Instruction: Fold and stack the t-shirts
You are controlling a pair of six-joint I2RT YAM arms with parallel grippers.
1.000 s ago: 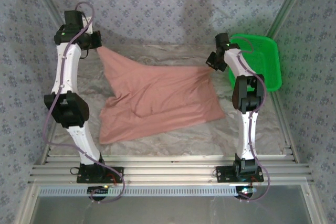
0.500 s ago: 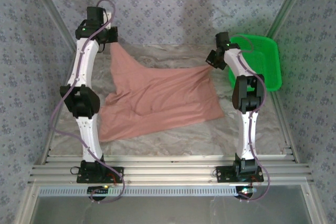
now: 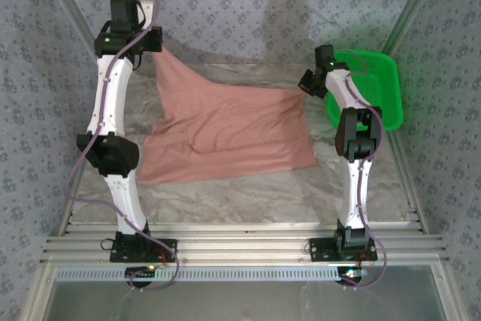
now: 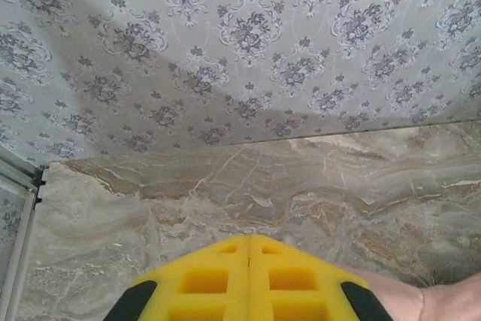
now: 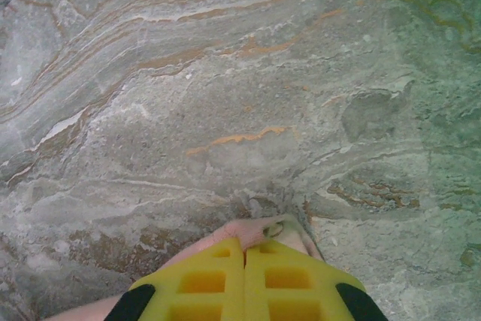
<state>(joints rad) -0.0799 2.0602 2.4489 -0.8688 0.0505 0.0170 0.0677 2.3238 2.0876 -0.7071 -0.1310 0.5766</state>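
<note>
L pincer [image 3: 155, 46] sits high at far-left, close to the wallpapered back wall [image 3: 248, 5]. Jaws are together, clamped on one corner of the t-shirt [image 3: 225, 129]. Cloth rises from the worktop [image 3: 248, 193] as a narrow taut peak up to that corner. R pincer [image 3: 304, 86] is lower, at the shirt's far-right corner, jaws together and clamped on that corner, just beside the green basket [image 3: 379, 88]. Far edge of the shirt runs btwn the two pincers, sloping down from L to R. Rest of the salmon-pink cloth lies spread on the marble-look worktop, mid-table. It has a few creases near the left side, and the near edge is flat, well apart from the arm bases. L wrist cam: yellow fingers [image 4: 203, 280] pressed together w/ no gap, pink cloth [image 4: 447, 298] at lower right under them, worktop and wall beyond. R wrist cam: yellow fingers [image 5: 203, 280] shut, a small fold of pink hem [image 5: 255, 229] sticks out at the tips, touching or just above the worktop, can't tell which. Greenish tint on the stone at the right of that view, basket side.
</note>
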